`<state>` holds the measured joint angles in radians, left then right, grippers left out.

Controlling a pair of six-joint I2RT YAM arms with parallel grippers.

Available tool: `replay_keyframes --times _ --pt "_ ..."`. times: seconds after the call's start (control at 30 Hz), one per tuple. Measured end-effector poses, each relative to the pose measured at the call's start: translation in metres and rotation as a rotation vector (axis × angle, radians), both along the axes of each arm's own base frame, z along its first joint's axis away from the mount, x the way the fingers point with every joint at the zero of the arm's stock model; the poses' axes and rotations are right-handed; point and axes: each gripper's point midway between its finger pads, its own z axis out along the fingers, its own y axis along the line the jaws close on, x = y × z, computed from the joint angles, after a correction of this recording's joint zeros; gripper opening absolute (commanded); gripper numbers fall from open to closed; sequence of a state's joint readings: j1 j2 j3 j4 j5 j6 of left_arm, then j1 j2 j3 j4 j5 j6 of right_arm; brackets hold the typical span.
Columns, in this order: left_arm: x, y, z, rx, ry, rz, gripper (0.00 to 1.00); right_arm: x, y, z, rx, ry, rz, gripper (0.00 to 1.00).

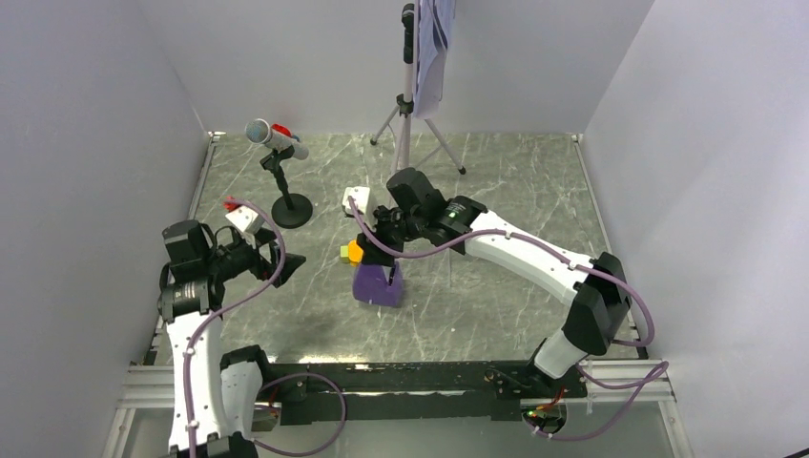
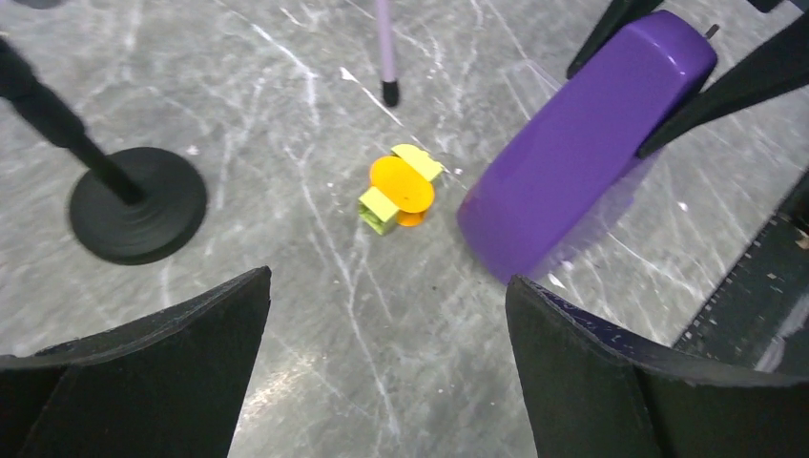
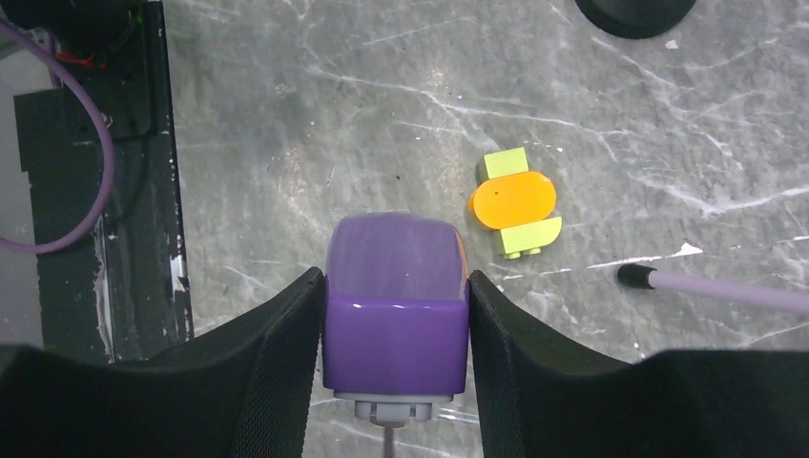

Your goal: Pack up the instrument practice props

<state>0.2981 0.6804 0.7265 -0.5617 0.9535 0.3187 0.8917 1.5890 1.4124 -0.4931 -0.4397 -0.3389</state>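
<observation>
The right fingers (image 3: 272, 372) are pinching the purple metronome (image 1: 380, 286) by its narrow upper part. It is standing on the tabletop (image 1: 496, 286) near the centre, with its long axis pointing up between them. The right arm is reaching in from the right and bending down over it. The small orange-and-yellow-green block (image 2: 401, 188) is lying just left of the metronome, nearer to the right fingers than to the left ones (image 2: 153, 372), which are hanging spread wide and pointing toward it.

top: high, rear, looking down | wrists: close, downward | shared: purple metronome (image 2: 572, 153)
</observation>
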Motion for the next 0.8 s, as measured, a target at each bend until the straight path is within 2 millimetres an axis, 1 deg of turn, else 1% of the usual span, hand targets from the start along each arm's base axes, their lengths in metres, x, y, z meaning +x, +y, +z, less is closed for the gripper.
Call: replay_keyframes --times 0.07,0.2,0.33,0.4,0.5,0.57,0.6,0.63,0.73,0.77,0.8 --pt "-0.001 -0.006 -0.006 -0.015 0.02 -0.057 0.98 -0.002 -0.001 -0.004 -0.006 0.002 0.012 0.0" --pt "-0.002 -0.017 -0.014 -0.019 0.054 -0.13 0.98 -0.003 0.001 -0.004 0.004 -0.001 0.023 0.0" --pt "-0.006 -0.032 -0.013 -0.005 0.051 -0.205 0.99 -0.005 0.002 -0.008 0.008 0.0 0.035 0.0" --pt "-0.009 -0.041 -0.014 0.003 0.049 -0.246 0.99 -0.008 0.001 -0.015 0.0 0.011 0.042 0.0" --pt "-0.012 -0.055 -0.018 0.016 0.058 -0.308 0.99 -0.012 -0.002 -0.029 -0.019 0.028 0.045 0.06" --pt "-0.013 -0.062 -0.025 0.029 0.078 -0.34 0.99 -0.013 -0.001 -0.032 -0.015 0.028 0.052 0.11" --pt "-0.013 -0.064 -0.029 0.039 0.089 -0.351 0.99 -0.014 0.0 -0.032 -0.014 0.028 0.055 0.14" --pt "-0.013 -0.065 -0.032 0.05 0.098 -0.362 0.99 -0.014 0.0 -0.032 -0.013 0.027 0.056 0.21" --pt "-0.014 -0.068 -0.04 0.086 0.113 -0.391 0.99 -0.015 0.0 -0.032 -0.013 0.027 0.057 0.52" --pt "-0.014 -0.069 -0.042 0.1 0.115 -0.4 0.99 -0.015 0.001 -0.033 -0.014 0.029 0.057 0.6" --pt "-0.015 -0.07 -0.043 0.111 0.115 -0.41 0.99 -0.015 0.001 -0.032 -0.013 0.03 0.056 0.66"
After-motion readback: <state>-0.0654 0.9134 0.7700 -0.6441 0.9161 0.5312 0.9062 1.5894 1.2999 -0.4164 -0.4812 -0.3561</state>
